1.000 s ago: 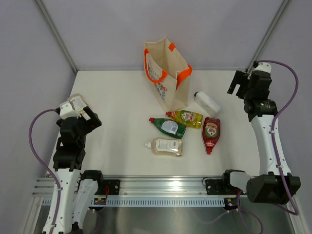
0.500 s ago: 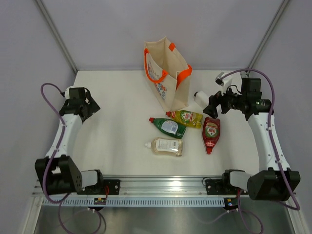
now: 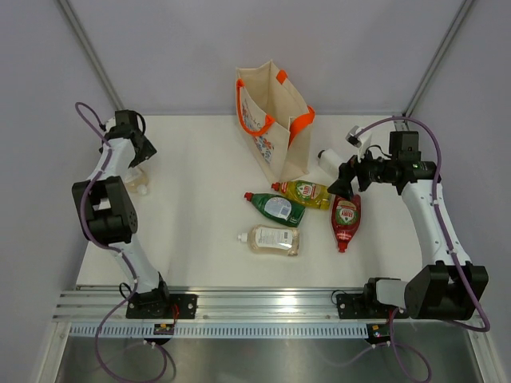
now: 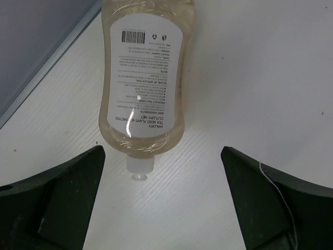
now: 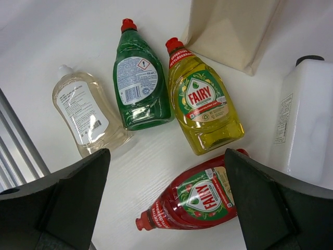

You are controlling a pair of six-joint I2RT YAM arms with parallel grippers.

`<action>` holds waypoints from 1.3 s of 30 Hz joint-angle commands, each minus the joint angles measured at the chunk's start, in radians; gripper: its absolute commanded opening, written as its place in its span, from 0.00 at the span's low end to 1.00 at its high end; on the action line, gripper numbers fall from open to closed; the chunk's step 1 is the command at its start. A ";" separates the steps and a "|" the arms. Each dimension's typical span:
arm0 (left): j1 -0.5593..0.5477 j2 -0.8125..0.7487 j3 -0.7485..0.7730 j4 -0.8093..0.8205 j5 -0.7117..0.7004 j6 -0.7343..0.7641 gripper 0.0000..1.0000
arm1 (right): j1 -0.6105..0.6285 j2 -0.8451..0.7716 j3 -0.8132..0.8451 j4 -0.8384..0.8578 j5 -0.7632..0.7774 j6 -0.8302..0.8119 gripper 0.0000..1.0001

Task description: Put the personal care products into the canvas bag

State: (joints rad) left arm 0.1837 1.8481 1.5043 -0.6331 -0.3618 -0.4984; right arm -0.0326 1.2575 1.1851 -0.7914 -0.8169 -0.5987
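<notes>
The canvas bag (image 3: 271,120) stands upright at the back middle, and its bottom corner shows in the right wrist view (image 5: 229,31). In front of it lie the yellow bottle (image 3: 307,193) (image 5: 204,104), green bottle (image 3: 275,207) (image 5: 138,83), clear-beige bottle (image 3: 271,239) (image 5: 86,112), red bottle (image 3: 346,219) (image 5: 200,200) and white bottle (image 3: 335,163) (image 5: 307,120). My right gripper (image 3: 345,179) (image 5: 166,208) is open and empty, hovering over the red bottle. My left gripper (image 3: 137,159) (image 4: 162,208) is open and empty above a second clear-beige bottle (image 3: 137,182) (image 4: 143,78) lying at the table's left edge.
The table's left edge and the grey wall (image 4: 36,47) run close beside the left bottle. An aluminium rail (image 3: 263,307) crosses the near edge by the arm bases.
My left arm reached out toward the back and now points down at the left bottle. My right gripper came down from the back right to over the red and yellow bottles.
</notes>
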 commanded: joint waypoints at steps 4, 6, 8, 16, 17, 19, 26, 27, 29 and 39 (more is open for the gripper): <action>0.037 0.107 0.117 -0.003 -0.092 0.063 0.99 | 0.000 0.036 0.022 0.008 -0.045 -0.012 0.99; 0.057 0.137 0.151 -0.019 -0.075 0.064 0.99 | 0.000 0.049 0.031 0.007 -0.044 -0.007 1.00; 0.080 0.163 0.158 -0.017 -0.059 0.072 0.99 | 0.000 0.063 0.042 0.003 -0.044 -0.004 0.99; 0.111 0.287 0.269 -0.076 0.027 0.142 0.99 | -0.001 0.105 0.088 -0.023 -0.054 -0.004 1.00; 0.114 0.296 0.272 -0.076 0.037 0.143 0.99 | -0.001 0.108 0.097 -0.026 -0.054 -0.006 0.99; 0.122 0.316 0.275 -0.079 0.069 0.146 0.99 | -0.001 0.111 0.105 -0.031 -0.056 -0.006 1.00; 0.126 0.341 0.263 -0.079 0.126 0.153 0.99 | -0.001 0.102 0.097 -0.038 -0.071 0.016 1.00; 0.129 0.344 0.258 -0.083 0.132 0.150 0.99 | -0.001 0.099 0.094 -0.035 -0.073 0.019 1.00; 0.129 0.347 0.246 -0.088 0.142 0.147 0.99 | -0.001 0.089 0.085 -0.031 -0.074 0.030 0.99; 0.148 0.267 0.123 0.050 0.432 0.139 0.08 | -0.001 0.051 0.065 -0.037 -0.082 0.042 1.00</action>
State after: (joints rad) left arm 0.3252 2.1571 1.6661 -0.6388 -0.1295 -0.3573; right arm -0.0326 1.3479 1.2503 -0.8162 -0.8593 -0.5678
